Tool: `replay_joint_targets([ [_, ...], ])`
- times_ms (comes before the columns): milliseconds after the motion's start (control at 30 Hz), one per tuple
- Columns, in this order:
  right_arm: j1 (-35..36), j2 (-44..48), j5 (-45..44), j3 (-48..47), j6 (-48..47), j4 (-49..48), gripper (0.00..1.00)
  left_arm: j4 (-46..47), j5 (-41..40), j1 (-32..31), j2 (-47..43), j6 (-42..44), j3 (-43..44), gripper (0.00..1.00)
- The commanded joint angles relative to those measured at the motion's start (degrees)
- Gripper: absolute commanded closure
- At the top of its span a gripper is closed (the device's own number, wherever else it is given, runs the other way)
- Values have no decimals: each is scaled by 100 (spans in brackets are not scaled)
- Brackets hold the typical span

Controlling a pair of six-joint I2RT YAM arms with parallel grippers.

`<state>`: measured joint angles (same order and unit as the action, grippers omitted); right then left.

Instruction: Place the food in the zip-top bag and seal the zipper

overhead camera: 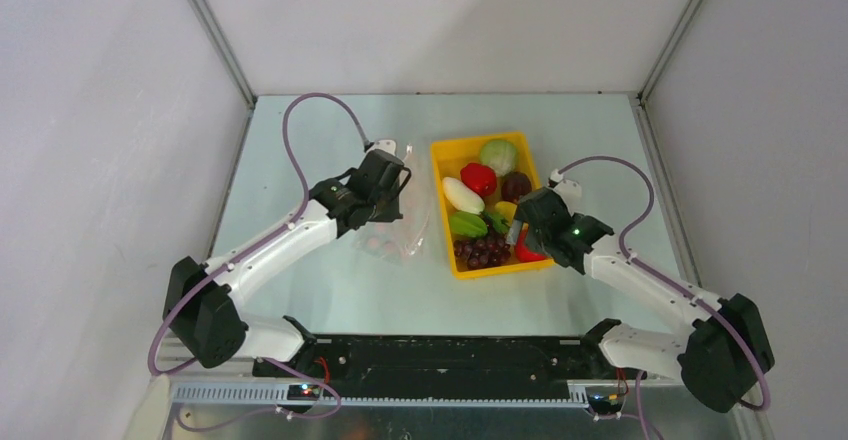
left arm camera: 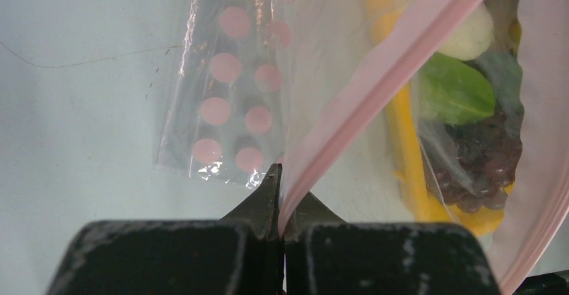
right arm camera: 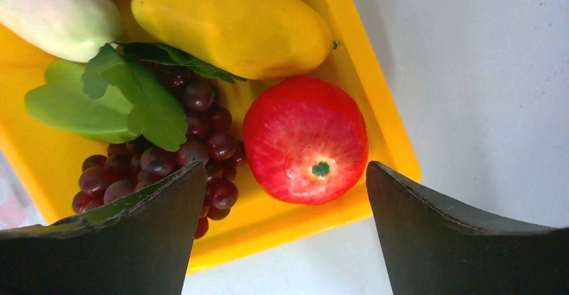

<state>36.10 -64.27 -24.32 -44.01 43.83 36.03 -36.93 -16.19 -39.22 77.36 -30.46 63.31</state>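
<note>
The clear zip-top bag [overhead camera: 408, 222] with pink dots hangs left of the yellow tray [overhead camera: 441, 156]. My left gripper [overhead camera: 388, 176] is shut on the bag's mouth edge; in the left wrist view [left arm camera: 280, 201] the pink zipper [left arm camera: 376, 87] runs up from between the jaws. The food lies in the tray: cabbage [overhead camera: 498, 155], red pepper [overhead camera: 478, 177], white radish [overhead camera: 462, 194], grapes [overhead camera: 482, 251]. My right gripper [overhead camera: 522, 240] is open above the tray's near right corner, over the red apple [right arm camera: 305, 141], with grapes [right arm camera: 194, 147] and a yellow piece [right arm camera: 228, 23] beside it.
The yellow tray's near rim [right arm camera: 295, 231] lies just under my right fingers [right arm camera: 134, 234]. White enclosure walls stand at left, right and back. The black rail with the arm bases [overhead camera: 450, 360] runs along the near edge.
</note>
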Motion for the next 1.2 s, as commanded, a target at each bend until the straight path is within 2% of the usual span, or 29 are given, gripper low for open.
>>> replay_joint_targets([
  [0, -136, -219, 105, 131, -37, -450, 8, 182, 39, -46, -35, 11, 208, 100],
  [400, -307, -1020, 364, 358, -49, -1175, 16, 168, 116, -60, -61, 9, 238, 100],
  [533, -299, -1090, 462, 358, -7, -1268, 31, 130, 125, -74, -73, -5, 239, 100],
  [633, -296, -823, 404, 358, -34, -1162, 44, 162, 135, -78, -96, -9, 220, 100],
  [767, -292, -174, 370, 358, -93, -947, 54, 177, 221, -93, -61, -33, 238, 100],
  [967, -287, 1309, 921, 358, -444, -1040, 56, 185, 306, -141, -44, -48, 277, 100],
  [1167, -208, 1881, 2587, 358, -685, -2302, 57, 186, 409, -241, 33, -43, 342, 100],
])
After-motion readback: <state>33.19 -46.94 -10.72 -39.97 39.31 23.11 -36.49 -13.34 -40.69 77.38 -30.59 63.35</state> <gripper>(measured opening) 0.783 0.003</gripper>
